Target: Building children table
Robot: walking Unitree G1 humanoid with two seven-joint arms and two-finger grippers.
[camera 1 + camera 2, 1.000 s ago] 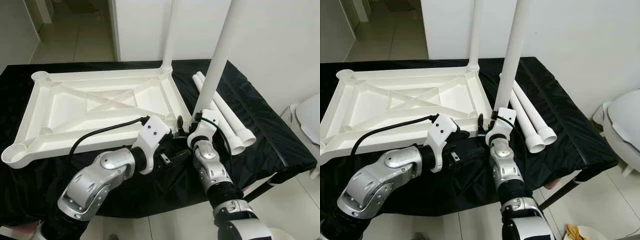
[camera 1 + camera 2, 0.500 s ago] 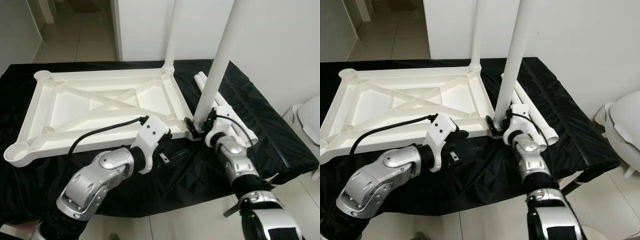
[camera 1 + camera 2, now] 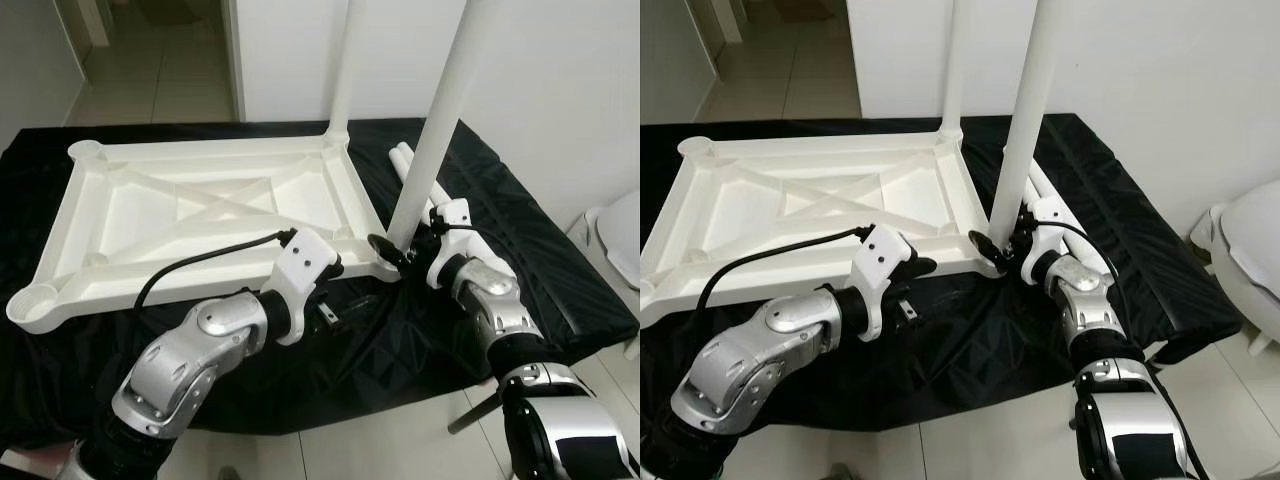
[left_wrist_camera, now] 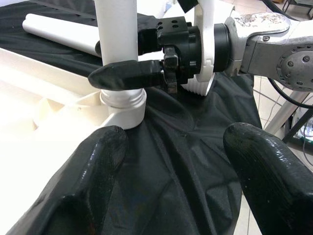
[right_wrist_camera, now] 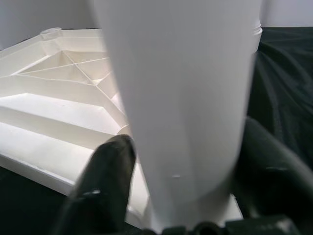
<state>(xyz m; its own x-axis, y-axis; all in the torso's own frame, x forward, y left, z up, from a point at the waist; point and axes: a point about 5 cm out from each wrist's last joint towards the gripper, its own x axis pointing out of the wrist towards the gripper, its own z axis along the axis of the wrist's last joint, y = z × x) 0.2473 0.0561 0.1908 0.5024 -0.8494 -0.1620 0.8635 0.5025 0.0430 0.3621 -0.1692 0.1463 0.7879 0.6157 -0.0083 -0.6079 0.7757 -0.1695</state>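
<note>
Right gripper clasps an upright leg at the corner of an upturned tabletop.

The white tabletop (image 3: 200, 215) lies upside down on a bench draped in black cloth (image 3: 420, 350). A near leg (image 3: 432, 130) stands in the corner socket nearest the right gripper (image 3: 400, 250), whose jaws are closed around its base. A second leg (image 3: 340, 70) stands at the far corner. Two spare legs (image 3: 1065, 225) lie beside the tabletop. The left gripper (image 4: 178, 161) hovers over the cloth, jaws wide and empty.

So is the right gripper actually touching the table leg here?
Touching: in the left wrist view a black finger of the right gripper presses against the table leg above its socket.
</note>
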